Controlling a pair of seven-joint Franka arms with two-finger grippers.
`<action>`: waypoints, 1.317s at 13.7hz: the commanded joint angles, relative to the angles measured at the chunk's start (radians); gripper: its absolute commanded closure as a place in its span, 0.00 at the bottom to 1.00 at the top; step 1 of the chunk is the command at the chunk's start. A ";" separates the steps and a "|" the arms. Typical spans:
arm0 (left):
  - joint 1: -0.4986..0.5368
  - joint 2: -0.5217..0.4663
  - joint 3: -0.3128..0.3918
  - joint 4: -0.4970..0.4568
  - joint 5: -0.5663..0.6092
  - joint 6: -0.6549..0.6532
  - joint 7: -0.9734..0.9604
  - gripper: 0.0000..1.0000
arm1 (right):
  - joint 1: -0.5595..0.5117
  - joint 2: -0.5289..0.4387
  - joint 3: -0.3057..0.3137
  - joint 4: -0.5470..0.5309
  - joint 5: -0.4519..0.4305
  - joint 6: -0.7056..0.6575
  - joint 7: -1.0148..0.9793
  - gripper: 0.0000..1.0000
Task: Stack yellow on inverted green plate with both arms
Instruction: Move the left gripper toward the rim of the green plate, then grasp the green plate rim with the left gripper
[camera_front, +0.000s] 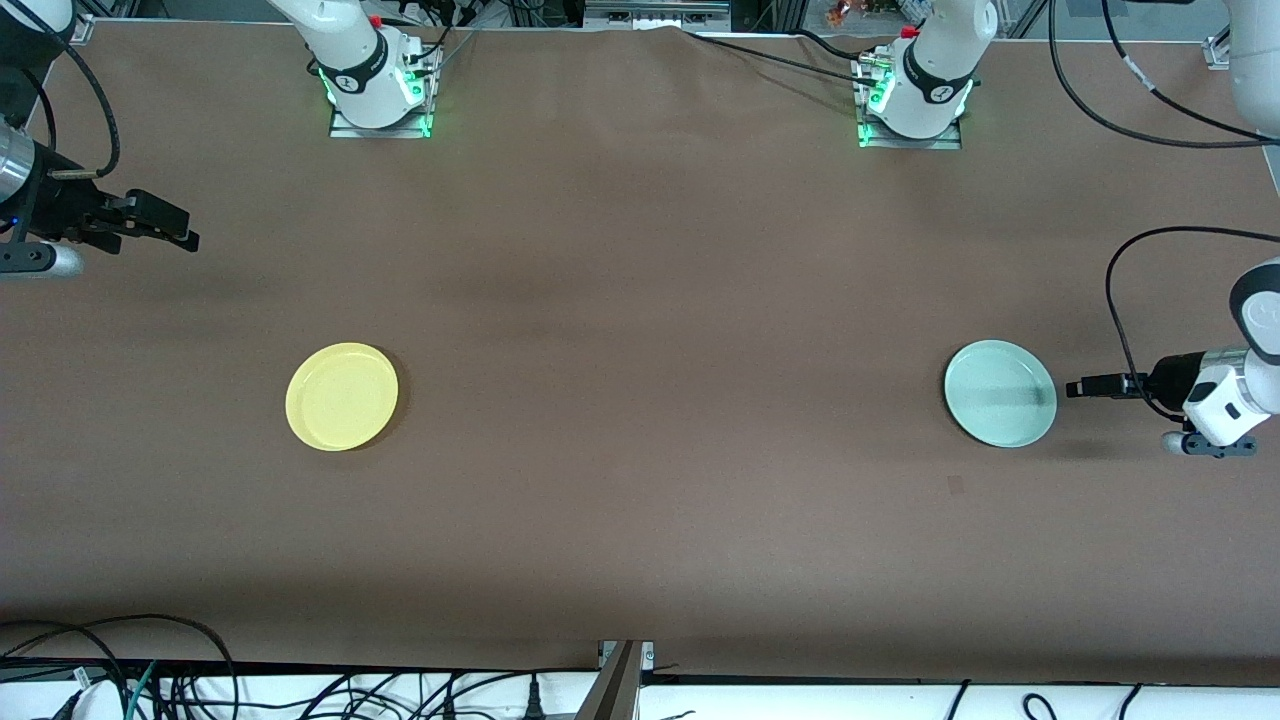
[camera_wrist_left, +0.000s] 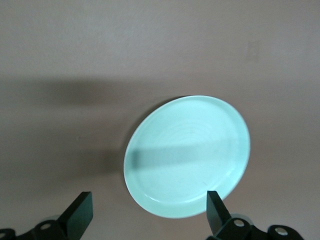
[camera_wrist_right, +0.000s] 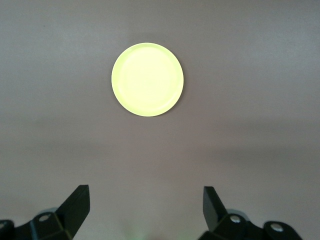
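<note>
The yellow plate lies rim up on the brown table toward the right arm's end; it also shows in the right wrist view. The pale green plate lies rim up toward the left arm's end, with a shadow band across it. My left gripper is open and empty, in the air near the green plate's edge and pointing at it. In the left wrist view the green plate lies just ahead of the left gripper. My right gripper is open and empty, in the air well away from the yellow plate; it also shows in the right wrist view.
The two arm bases stand along the table's edge farthest from the front camera. Cables lie along the edge nearest that camera. The brown table runs bare between the two plates.
</note>
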 joint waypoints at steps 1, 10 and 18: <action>0.032 0.047 -0.010 0.000 -0.045 0.047 0.069 0.00 | -0.003 -0.002 0.004 0.010 0.015 -0.017 0.016 0.00; 0.027 0.047 -0.017 -0.121 -0.051 0.224 0.073 0.00 | -0.002 -0.004 0.016 0.012 0.015 -0.017 0.016 0.00; 0.020 0.029 -0.017 -0.145 -0.039 0.225 0.096 0.55 | -0.003 -0.002 0.016 0.013 0.017 -0.017 0.015 0.00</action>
